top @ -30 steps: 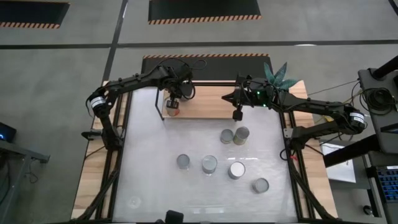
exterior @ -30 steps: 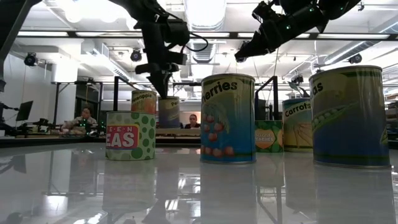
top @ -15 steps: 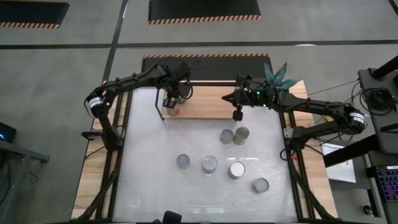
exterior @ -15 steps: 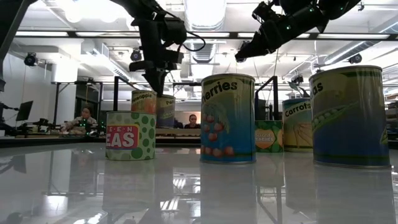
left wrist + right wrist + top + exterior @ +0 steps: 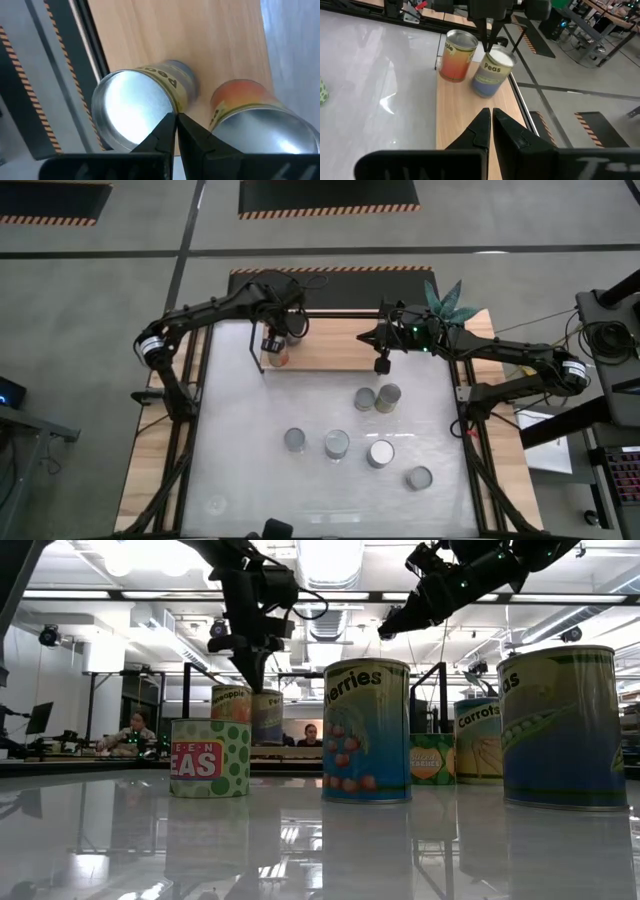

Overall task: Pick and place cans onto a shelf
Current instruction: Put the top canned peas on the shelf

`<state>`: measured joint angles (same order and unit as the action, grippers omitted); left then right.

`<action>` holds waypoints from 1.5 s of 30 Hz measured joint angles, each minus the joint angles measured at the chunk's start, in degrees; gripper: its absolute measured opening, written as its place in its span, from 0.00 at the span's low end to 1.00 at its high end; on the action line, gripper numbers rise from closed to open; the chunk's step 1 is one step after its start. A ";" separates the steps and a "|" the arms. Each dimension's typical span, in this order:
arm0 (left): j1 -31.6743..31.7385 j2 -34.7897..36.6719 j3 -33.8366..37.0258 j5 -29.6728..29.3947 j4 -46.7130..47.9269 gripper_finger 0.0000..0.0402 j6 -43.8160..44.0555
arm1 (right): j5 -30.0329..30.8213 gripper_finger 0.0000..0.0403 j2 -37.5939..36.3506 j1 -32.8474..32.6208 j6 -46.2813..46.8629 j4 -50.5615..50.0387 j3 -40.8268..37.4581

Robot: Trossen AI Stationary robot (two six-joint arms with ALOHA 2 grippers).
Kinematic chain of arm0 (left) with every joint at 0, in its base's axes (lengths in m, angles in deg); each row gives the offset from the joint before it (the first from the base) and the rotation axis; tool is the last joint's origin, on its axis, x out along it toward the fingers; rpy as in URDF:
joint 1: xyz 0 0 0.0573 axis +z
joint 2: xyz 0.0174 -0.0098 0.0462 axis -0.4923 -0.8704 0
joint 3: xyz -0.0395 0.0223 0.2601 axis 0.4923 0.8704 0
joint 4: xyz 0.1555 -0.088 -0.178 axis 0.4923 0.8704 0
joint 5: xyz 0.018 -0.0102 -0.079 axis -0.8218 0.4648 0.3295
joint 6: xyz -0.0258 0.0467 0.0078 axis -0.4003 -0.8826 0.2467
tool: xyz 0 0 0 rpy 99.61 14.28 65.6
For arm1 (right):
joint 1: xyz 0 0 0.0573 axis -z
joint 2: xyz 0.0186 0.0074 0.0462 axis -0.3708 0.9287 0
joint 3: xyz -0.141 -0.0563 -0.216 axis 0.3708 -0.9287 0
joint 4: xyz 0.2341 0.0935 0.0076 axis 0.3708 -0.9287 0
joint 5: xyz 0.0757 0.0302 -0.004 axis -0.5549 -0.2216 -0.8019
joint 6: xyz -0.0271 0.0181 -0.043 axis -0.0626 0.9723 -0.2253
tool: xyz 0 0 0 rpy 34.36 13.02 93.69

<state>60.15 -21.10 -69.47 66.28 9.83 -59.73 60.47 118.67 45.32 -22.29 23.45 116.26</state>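
Observation:
Two cans stand upright side by side at the left end of the wooden shelf [image 5: 330, 350]: an orange-labelled can [image 5: 456, 62] on the near side and a "Peas" can [image 5: 490, 75] just behind it. My left gripper [image 5: 487, 47] is shut and points down between them, its tips at the height of the Peas can's lid; it also shows in the left wrist view [image 5: 176, 116]. My right gripper [image 5: 382, 366] is shut and empty, above the shelf's right end. Several more cans stand on the white tabletop. My left gripper's shut fingertips [image 5: 486, 46] come from above, pointing down, at the Peas can's top rim [image 5: 492, 54] on the side facing the orange can. I cannot tell whether they touch the rim. Both cans stand with their bottoms on the shelf board.
On the white table stand a pair of cans [image 5: 376, 397] near the shelf and a row of several cans [image 5: 336, 444] toward the near edge. A green plant [image 5: 445, 300] stands at the shelf's right end. Black rods [image 5: 517, 107] frame the shelf. People sit in the room beyond.
My left gripper has gone a little toward the table's left and slightly up over the shelf's left end, staying shut. In the low view the Peas can has shifted a little left, closer to the orange can.

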 joint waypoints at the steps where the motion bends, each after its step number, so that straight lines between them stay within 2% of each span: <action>1: -0.02 -0.09 0.00 0.08 -0.13 0.00 -0.15 | 0.00 0.02 0.00 -0.02 0.02 -0.02 0.00; 17: 0.15 -0.16 0.00 0.10 -0.20 0.01 0.71 | 0.00 0.02 0.00 0.00 0.02 -0.22 0.00; 28: 0.15 -0.16 -0.07 0.12 0.25 0.15 1.72 | 0.00 0.02 0.00 0.00 0.41 -0.20 0.00; 33: 0.04 -0.03 -2.38 0.12 2.68 0.19 3.94 | 0.00 0.02 0.02 0.00 1.47 -0.21 0.00; 36: 0.04 -0.03 -4.80 0.14 2.05 0.19 8.03 | -0.02 0.02 0.02 -0.02 1.49 -0.20 0.00; 39: 0.37 0.06 -6.25 0.18 -3.53 0.17 14.31 | 0.00 0.02 0.02 0.00 1.45 -0.20 0.00; 45: 1.96 0.08 -4.56 1.43 -8.67 0.08 19.54 | 0.00 0.02 0.02 -0.01 1.42 -0.20 0.00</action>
<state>62.11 -21.01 -74.03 67.70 1.16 -40.19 60.47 118.70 45.31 -20.87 23.25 116.26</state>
